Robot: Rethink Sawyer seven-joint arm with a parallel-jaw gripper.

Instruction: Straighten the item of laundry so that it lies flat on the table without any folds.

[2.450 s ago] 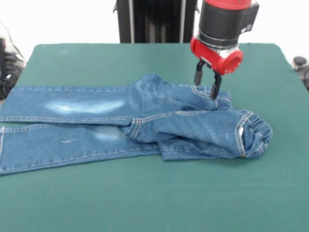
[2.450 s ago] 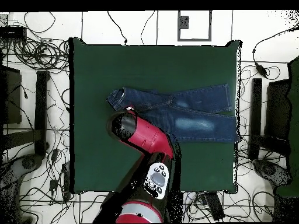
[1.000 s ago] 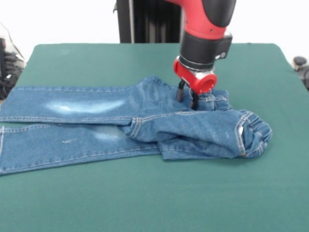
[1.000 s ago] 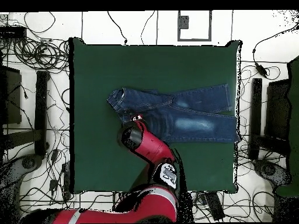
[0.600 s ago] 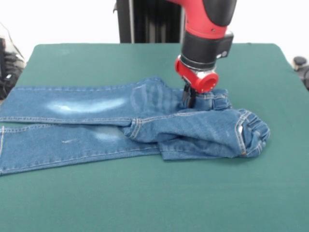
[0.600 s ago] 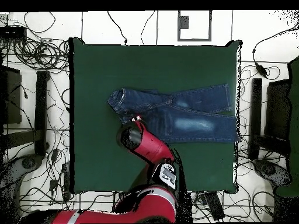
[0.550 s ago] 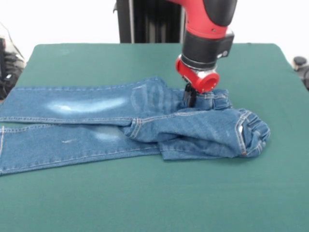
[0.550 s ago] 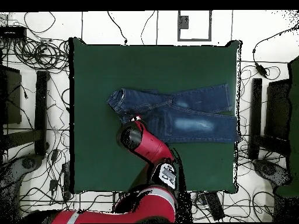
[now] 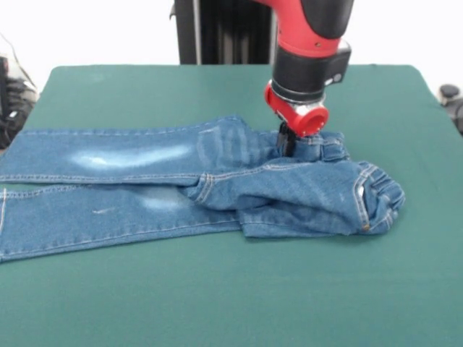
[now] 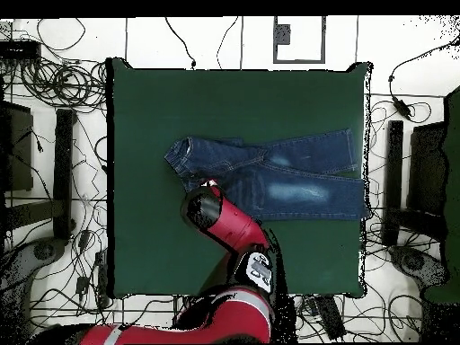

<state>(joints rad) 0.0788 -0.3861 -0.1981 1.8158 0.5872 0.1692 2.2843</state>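
The item of laundry [image 9: 217, 181], a small pair of blue jeans, lies on the green table [image 9: 145, 87]. Its legs stretch to the left in the front view. The top part is folded over at the right, with the gathered waistband [image 9: 376, 199] bunched up. My gripper [image 9: 287, 147] has come down on the far edge of that folded part and is shut, pinching the denim. In the overhead view the red arm [image 10: 225, 220] covers the gripper at the jeans' [image 10: 278, 175] near edge, close to the waist end on the left.
The jeans' leg ends reach the table's left edge [image 9: 14, 137] in the front view. Cables and stands [image 10: 54, 162] surround the table [image 10: 225, 99] on the floor.
My gripper came down from above the waistband onto the denim and closed on it. Since then it has shifted slightly, puckering the cloth by its tips.
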